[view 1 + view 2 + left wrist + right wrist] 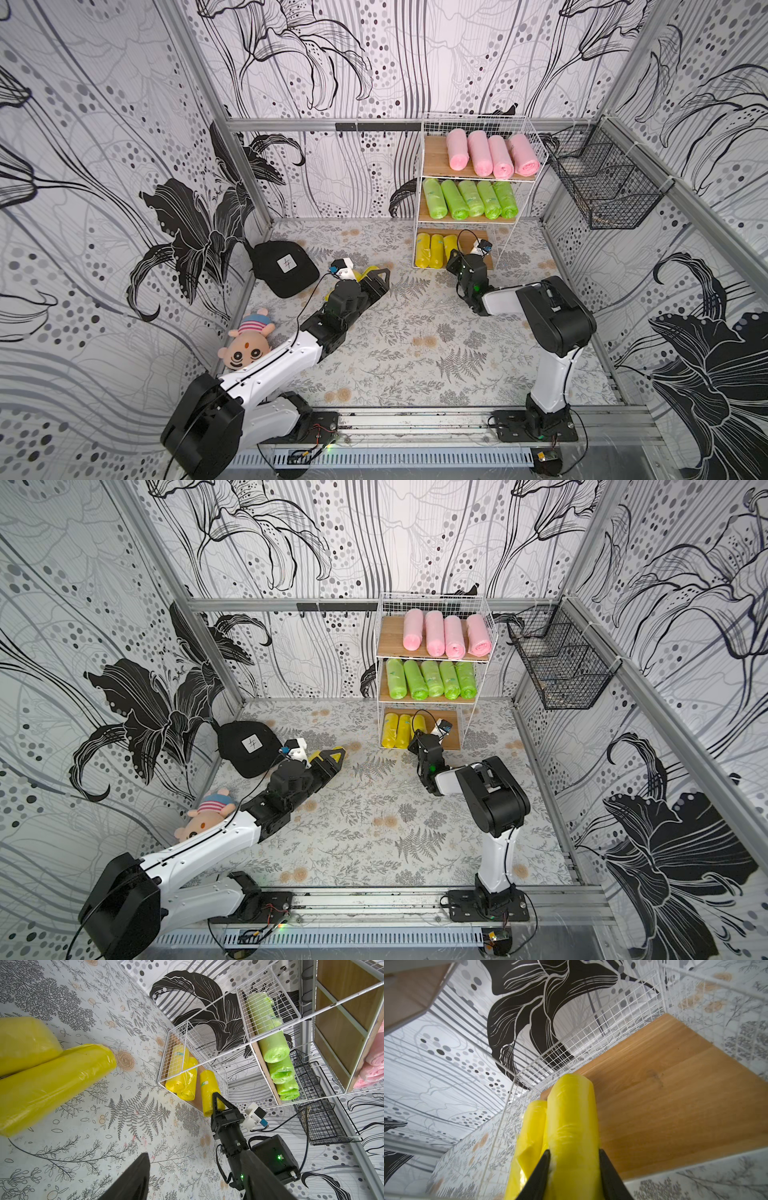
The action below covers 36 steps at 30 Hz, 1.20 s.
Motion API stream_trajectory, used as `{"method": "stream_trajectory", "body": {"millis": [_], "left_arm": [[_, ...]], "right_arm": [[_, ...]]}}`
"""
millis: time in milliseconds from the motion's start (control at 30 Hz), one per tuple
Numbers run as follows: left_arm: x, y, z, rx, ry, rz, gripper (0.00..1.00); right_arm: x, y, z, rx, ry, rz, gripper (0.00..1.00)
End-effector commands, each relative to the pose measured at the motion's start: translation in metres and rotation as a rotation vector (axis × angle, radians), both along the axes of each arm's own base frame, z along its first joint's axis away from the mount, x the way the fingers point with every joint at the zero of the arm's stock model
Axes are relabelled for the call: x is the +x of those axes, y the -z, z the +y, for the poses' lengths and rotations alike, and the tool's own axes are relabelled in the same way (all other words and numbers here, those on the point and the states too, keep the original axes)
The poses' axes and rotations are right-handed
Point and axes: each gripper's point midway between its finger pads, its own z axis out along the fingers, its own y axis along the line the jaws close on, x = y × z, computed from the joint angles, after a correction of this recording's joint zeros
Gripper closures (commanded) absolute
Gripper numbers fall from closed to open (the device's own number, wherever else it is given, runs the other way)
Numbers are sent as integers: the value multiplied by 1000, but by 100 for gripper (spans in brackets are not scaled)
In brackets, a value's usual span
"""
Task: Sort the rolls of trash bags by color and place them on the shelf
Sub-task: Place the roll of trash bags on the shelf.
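The shelf (435, 162) stands at the back right. Several pink rolls (480, 153) lie on its top board and several light green rolls (471, 199) on the middle one. Two yellow rolls (430, 251) rest on the bottom board (664, 1095). Beside them, my right gripper (574, 1155) is shut on a third yellow roll (571, 1115), which points into that tier. Two more yellow rolls (52, 1084) lie on the floor. My left gripper (384, 279) hovers over them, partly hiding them in both top views. It is open, with only floor between its fingers (135, 1178).
A black cap (284, 266) lies by the left wall, and a striped plush doll (247, 345) sits nearer the front beside the left arm. A black wire basket (606, 183) hangs on the right wall next to the shelf.
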Motion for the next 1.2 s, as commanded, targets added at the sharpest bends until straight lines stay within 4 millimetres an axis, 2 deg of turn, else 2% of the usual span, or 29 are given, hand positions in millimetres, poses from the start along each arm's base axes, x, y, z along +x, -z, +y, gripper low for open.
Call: {"method": "stream_trajectory", "body": {"millis": [0,200,467,600,900,1167], "left_arm": [[4,-13,-2,9,13,-39,28],[2,-12,-1,12,17,-39,28],[1,-14,7,7,2,-48,27],[3,-14,8,14,3,-50,27],[2,-12,13,31,1,-51,26],[2,0,26,127,-13,-23,24]], "right_arm": [[15,-4,-13,9,101,-44,65],[34,12,-4,13,101,-12,65],[42,35,0,35,99,35,61],[46,42,11,48,53,60,57],[36,48,4,39,78,100,34],[29,33,-4,26,92,94,18]]}}
